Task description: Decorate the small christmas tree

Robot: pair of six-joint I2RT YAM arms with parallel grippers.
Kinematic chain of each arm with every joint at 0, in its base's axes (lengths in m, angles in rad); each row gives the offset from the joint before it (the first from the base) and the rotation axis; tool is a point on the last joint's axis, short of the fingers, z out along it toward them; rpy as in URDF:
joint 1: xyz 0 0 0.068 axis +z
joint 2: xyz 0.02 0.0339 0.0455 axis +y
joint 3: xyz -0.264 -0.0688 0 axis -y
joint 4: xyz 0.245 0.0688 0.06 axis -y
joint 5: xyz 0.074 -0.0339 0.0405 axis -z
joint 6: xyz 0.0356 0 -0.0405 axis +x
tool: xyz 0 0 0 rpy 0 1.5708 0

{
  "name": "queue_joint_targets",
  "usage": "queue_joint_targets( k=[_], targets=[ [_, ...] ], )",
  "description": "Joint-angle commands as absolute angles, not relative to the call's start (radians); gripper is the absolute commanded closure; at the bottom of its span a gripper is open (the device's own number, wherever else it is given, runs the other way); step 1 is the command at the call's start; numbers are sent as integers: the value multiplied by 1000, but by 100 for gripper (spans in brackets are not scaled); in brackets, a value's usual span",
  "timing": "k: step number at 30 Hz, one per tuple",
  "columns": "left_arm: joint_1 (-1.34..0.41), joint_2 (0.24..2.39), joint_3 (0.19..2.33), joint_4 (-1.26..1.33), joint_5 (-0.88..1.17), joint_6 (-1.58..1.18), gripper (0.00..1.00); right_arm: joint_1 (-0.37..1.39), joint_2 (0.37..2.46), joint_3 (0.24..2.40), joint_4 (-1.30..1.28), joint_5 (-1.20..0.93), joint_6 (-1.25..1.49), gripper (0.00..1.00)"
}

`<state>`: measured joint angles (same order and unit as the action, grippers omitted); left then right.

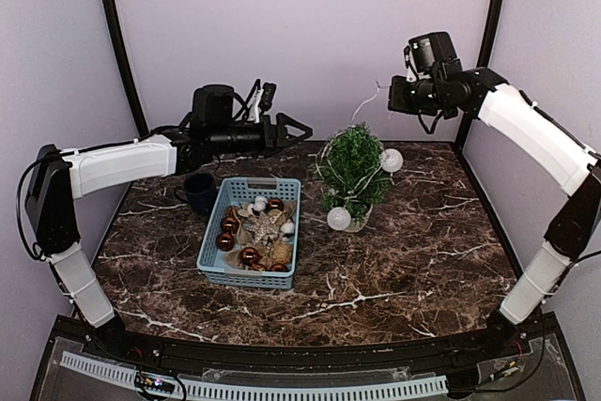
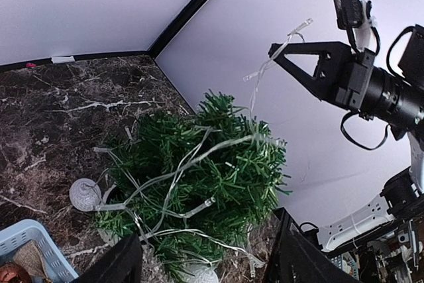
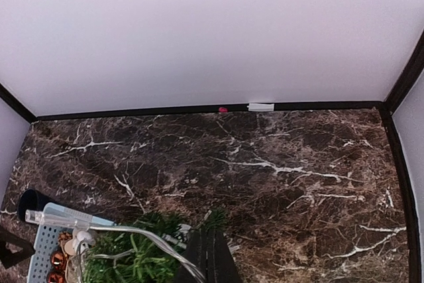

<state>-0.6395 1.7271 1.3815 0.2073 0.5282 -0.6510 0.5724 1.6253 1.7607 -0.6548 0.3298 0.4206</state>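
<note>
Blue basket (image 1: 208, 251) stands left of the small christmas tree (image 1: 353, 168); right shut.

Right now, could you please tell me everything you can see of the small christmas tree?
The small christmas tree is a bushy dark-green artificial conifer standing roughly upright in a little white pot on the marble-look table, just right of the blue basket, not touching it. A clear light string winds loosely over its branches, with two white balls hanging at its sides. One strand rises from the top to the shut right tool, which seems to pinch it.
</note>
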Motion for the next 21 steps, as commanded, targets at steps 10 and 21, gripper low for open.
queue_joint_targets(
  k=[10, 21],
  targets=[
    [-694, 1755, 1440, 142, 527, -488, 29, 460, 1607, 1713, -748, 317, 396, 100],
    [-766, 1780, 1478, 123, 492, -465, 38, 462, 1434, 1575, -821, 200, 418, 100]
  ],
)
